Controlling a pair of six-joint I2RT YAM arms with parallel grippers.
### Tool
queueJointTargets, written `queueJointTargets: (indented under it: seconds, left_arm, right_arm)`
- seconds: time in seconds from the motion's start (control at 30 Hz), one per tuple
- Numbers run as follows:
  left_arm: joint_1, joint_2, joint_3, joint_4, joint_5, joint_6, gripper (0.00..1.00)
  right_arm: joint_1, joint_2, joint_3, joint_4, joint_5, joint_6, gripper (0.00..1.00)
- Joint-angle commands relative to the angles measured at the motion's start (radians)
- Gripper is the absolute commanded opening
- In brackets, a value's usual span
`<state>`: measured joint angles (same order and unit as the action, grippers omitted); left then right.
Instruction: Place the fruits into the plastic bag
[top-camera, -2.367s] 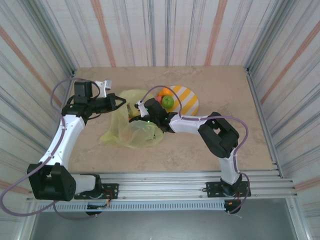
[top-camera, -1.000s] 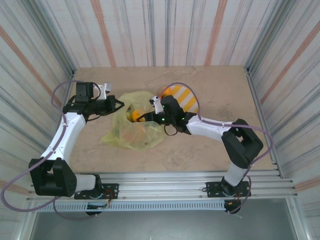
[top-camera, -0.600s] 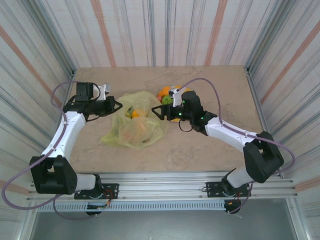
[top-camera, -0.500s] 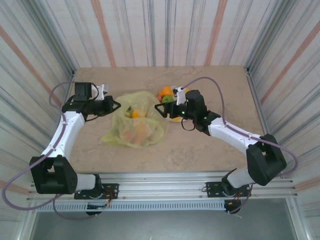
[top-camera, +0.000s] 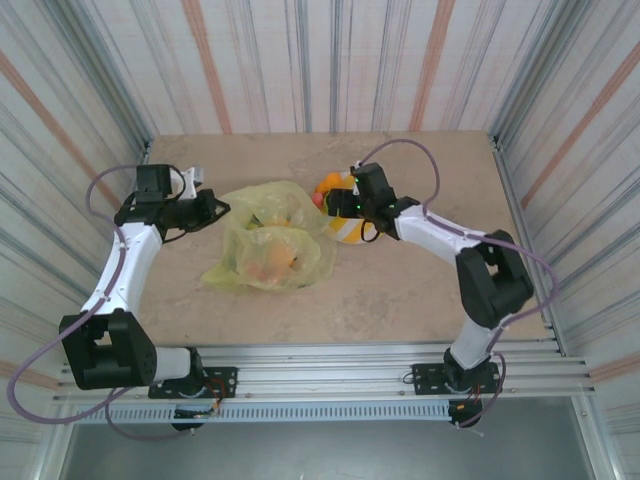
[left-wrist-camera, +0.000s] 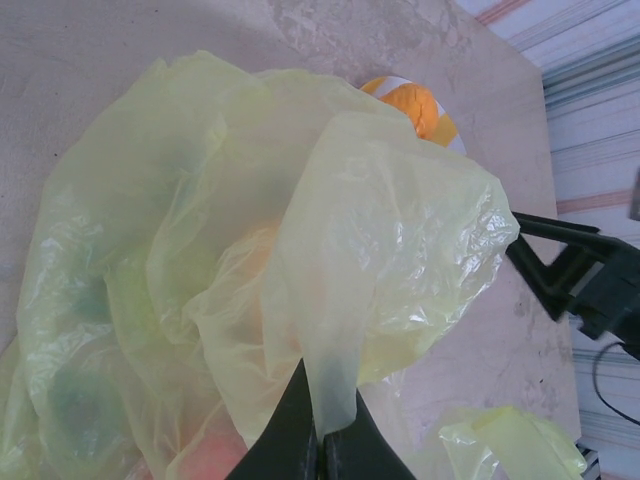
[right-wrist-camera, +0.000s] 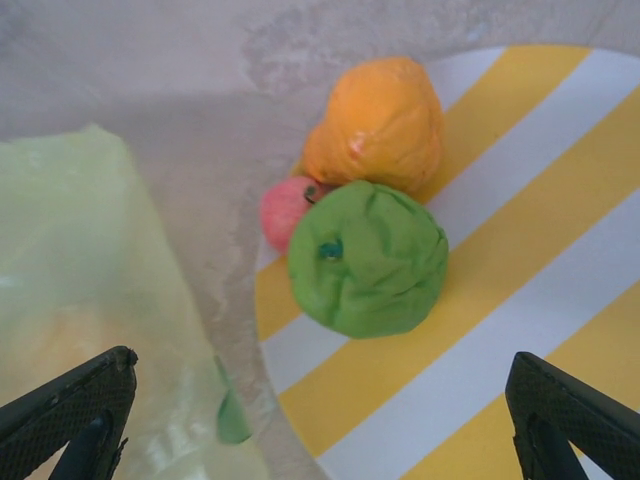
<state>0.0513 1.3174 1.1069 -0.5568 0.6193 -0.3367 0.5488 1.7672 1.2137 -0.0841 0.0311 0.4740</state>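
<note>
Plastic bag: the plastic bag (top-camera: 268, 240) lies crumpled on the table (top-camera: 420, 290), left of the plate, its mouth lifted toward the left arm. You can see orange and reddish fruits (top-camera: 270, 265) through the film.
Fruits left: three are still on the striped plate (right-wrist-camera: 520, 200), touching one another at the edge nearest the bag. They are a green fruit (right-wrist-camera: 368, 258), an orange fruit (right-wrist-camera: 375, 125) behind it and a small red fruit (right-wrist-camera: 285, 212) tucked beside them.
Right tool: a second ago it was at the bag's mouth. Now the right tool (right-wrist-camera: 318, 415) has swung back over the plate, jaws spread wide and empty, with the green fruit between and ahead of its fingers.
Left tool: the left tool (left-wrist-camera: 318, 440) stays clamped shut on a fold of the bag's rim, holding the film up.
What this means for you: one drop looks finished and the next pick is starting, most likely with the green fruit.
Watch: the bag's edge lies just beside the plate, so a low approach may snag the film.
</note>
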Motion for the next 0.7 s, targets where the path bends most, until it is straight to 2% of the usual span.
queueJointTargets:
  seconds: [0.0, 0.4, 0.57, 0.67]
  left_arm:
    - [0.006, -0.005, 0.022, -0.013, 0.020, 0.018, 0.00]
    - [0.006, -0.003, 0.024, -0.010, 0.039, 0.011, 0.00]
    - [0.006, -0.002, 0.023, -0.008, 0.045, 0.008, 0.00]
    - [0.006, -0.001, 0.022, -0.009, 0.045, 0.009, 0.00]
  right_arm:
    - [0.002, 0.085, 0.096, -0.113, 0.045, -0.037, 0.98]
    - [-0.001, 0.317, 0.334, -0.251, 0.095, -0.069, 0.96]
    - [-0.006, 0.378, 0.402, -0.288, 0.086, -0.080, 0.93]
    - [-0.023, 0.376, 0.398, -0.296, 0.080, -0.085, 0.87]
